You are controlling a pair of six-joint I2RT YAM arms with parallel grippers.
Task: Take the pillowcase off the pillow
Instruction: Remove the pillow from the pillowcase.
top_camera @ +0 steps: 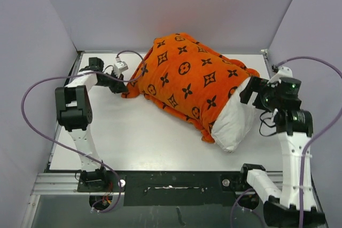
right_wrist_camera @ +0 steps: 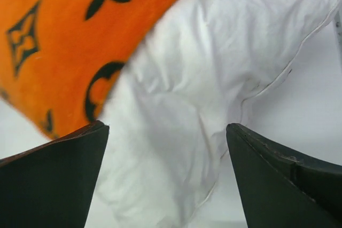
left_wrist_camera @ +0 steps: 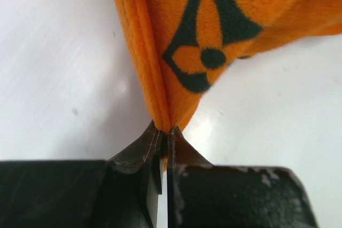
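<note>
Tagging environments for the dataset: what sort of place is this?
Probably a lab test cell, not a home: plain grey partition walls box in a white table, the left arm and right arm are bolted along an aluminium rail, and purple cables trail loose.

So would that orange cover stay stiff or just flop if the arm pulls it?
Probably floppy: the pillowcase folds into a thin pleat where the left gripper pinches it. Its plush nap likely grips rather than slips. It may drag on the plump white pillow inside.

Pillow mostly inside pillowcase
</note>
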